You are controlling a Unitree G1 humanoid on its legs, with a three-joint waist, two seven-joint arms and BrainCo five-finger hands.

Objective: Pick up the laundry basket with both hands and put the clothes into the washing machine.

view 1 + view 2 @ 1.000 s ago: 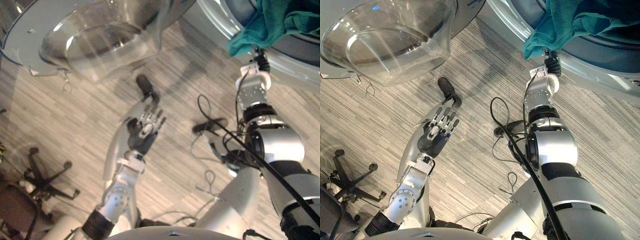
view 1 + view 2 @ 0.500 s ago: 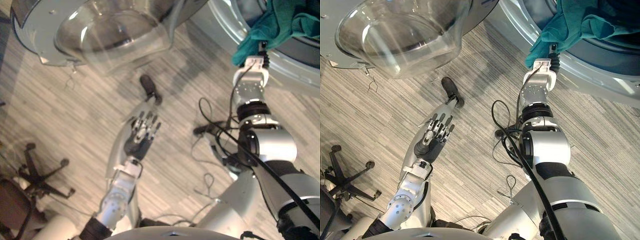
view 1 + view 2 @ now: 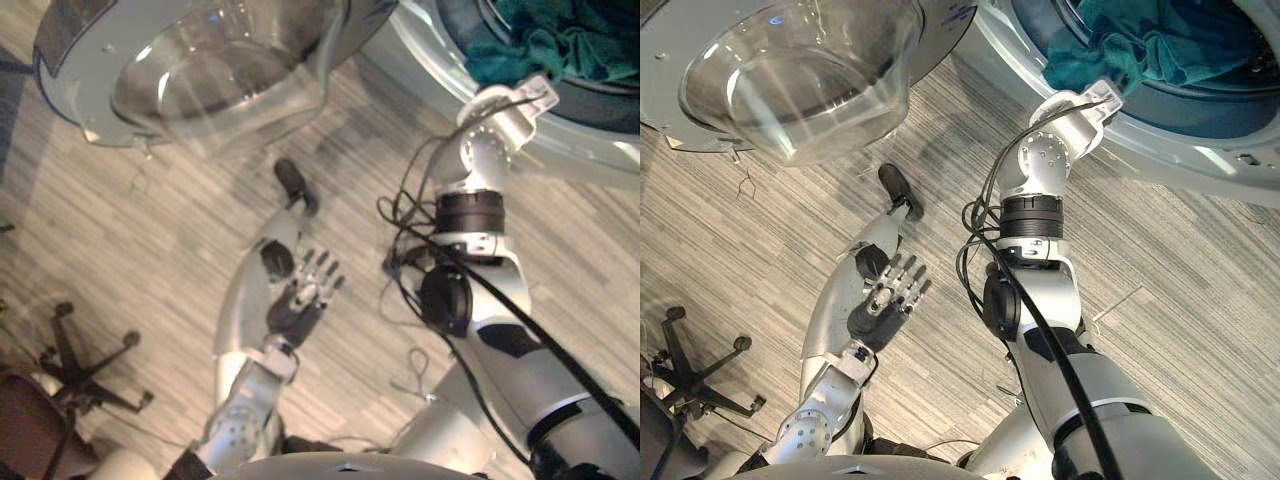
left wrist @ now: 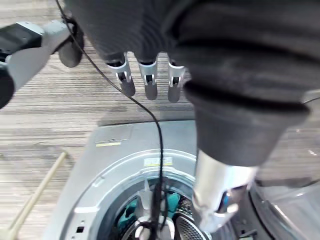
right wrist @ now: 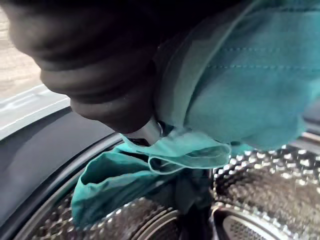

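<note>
The washing machine (image 3: 420,45) stands with its round door (image 3: 220,70) swung wide, the glass bowl facing me. Teal clothes (image 3: 1140,45) lie bunched inside the drum opening (image 5: 250,200). My right arm reaches up into that opening, and my right hand (image 5: 100,75) is pressed into the teal cloth (image 5: 240,75), which drapes over it and hides how it grips. My left hand (image 3: 300,295) hovers open over the wooden floor, well below the door, fingers (image 4: 147,82) straight and empty. The left wrist view looks at the machine's front (image 4: 125,165) from a distance.
An office chair's star base (image 3: 80,370) stands at the lower left. A thin wooden stick (image 3: 1115,300) lies on the floor to the right of my right arm. The open door overhangs the floor at the upper left.
My right arm has pushed deeper into the drum, and the teal cloth that hung over the rim now lies inside. The left hand has drawn back toward me.
</note>
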